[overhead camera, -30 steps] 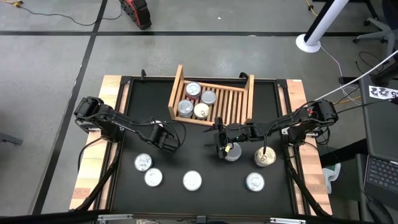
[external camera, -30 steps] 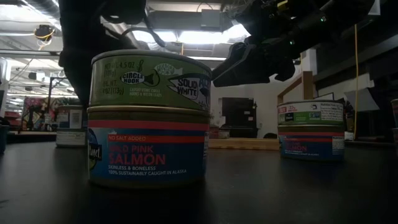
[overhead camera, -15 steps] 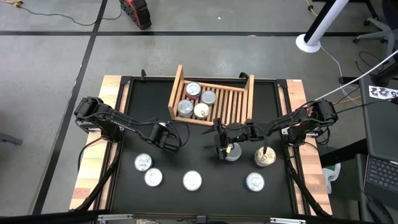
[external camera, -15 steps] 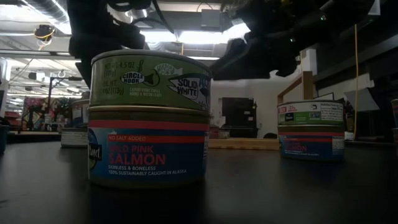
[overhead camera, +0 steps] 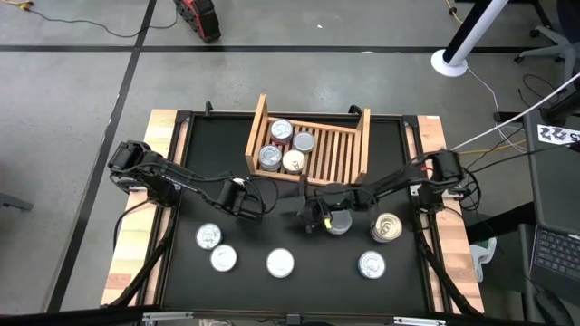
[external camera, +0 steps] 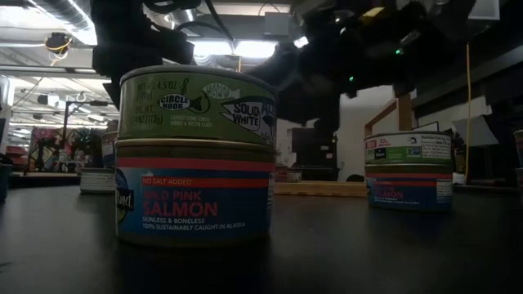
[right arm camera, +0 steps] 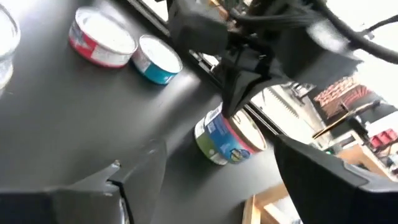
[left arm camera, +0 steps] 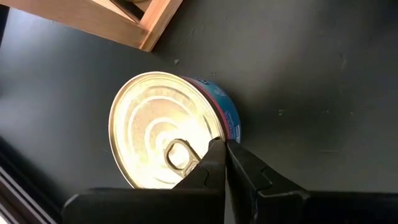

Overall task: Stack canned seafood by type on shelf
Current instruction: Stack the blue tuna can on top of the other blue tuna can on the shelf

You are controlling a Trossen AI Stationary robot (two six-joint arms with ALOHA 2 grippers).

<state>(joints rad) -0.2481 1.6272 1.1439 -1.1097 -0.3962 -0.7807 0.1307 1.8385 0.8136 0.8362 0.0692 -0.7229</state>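
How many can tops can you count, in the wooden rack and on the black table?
Can tops in the shelf: 4
Can tops in the open on the table: 5
Can top under the left gripper: 1
Total: 10 tops. Some are stacks, so more cans sit underneath.

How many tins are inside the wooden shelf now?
4, clustered at the left end of the shelf: tins at and. Stacked ones beneath would be hidden.

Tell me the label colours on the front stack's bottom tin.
The bottom tin is blue with red bands and pink "SALMON" lettering, clearest in the low view.
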